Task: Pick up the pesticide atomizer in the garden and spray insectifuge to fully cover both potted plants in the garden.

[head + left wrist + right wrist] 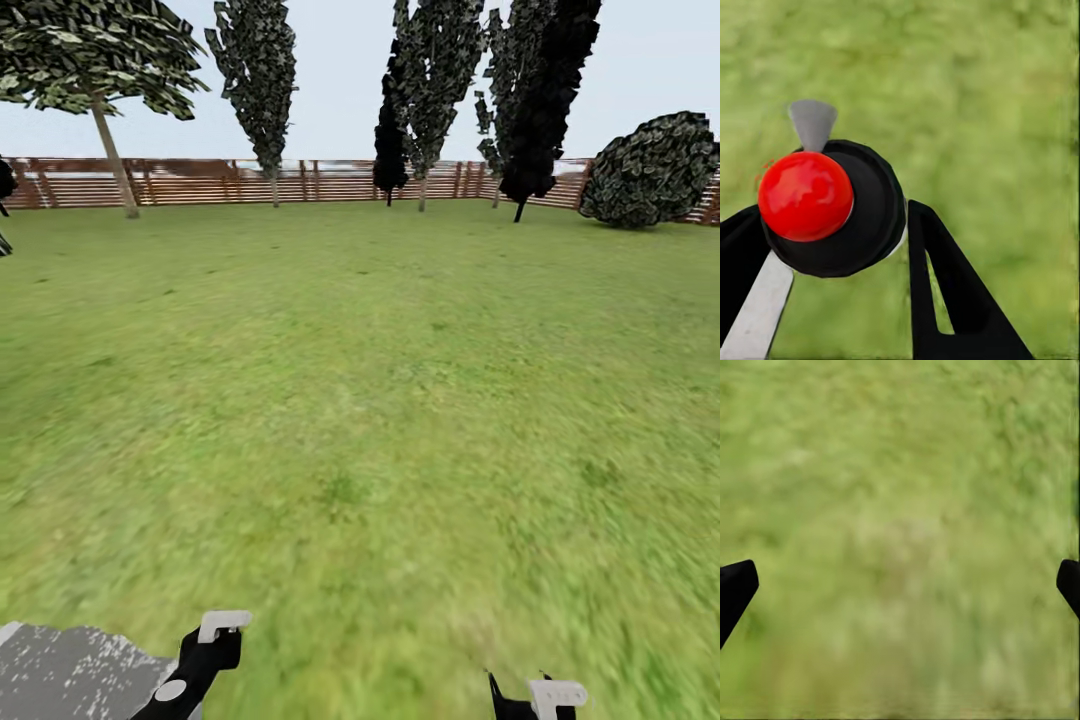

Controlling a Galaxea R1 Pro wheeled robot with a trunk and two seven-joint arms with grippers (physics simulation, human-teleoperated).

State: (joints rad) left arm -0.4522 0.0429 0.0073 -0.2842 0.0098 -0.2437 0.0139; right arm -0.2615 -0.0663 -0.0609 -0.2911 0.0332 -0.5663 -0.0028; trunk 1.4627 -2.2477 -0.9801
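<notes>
Left pincer point(840, 255) is clamped on the pesticide atomizer point(832, 206), a small bottle with a round black body, a glossy red dome on top and a grey funnel-shaped nozzle; in the left wrist view its black fingers point(945, 292) press against both sides of the body, blurred green grass behind. In the head view, at the lower left of the frame, the left pincer point(210, 650) shows as a black arm end with a white piece on it, and the bottle itself cannot be made out there. Just beside it, in the bottom left corner, lies a patch of grey speckled paving stone point(70, 670).

Right pincer point(900, 585) is spread wide and holds nothing: its two black fingertips point(735, 589) sit at opposite edges of the right wrist view with only grass between them. In the head view it point(535, 695) sits at the bottom edge, right of centre.

Beyond both arms the green lawn of the garden point(360, 400) fills the middle of the frame. Across the upper part runs a brown slatted wooden fence point(200, 182). Before it stand tall dark narrow trees point(430, 90), a leaning broad-crowned tree point(100, 60) at upper left, and a round dark leafy bush point(650, 170) at upper right, under a pale sky.
</notes>
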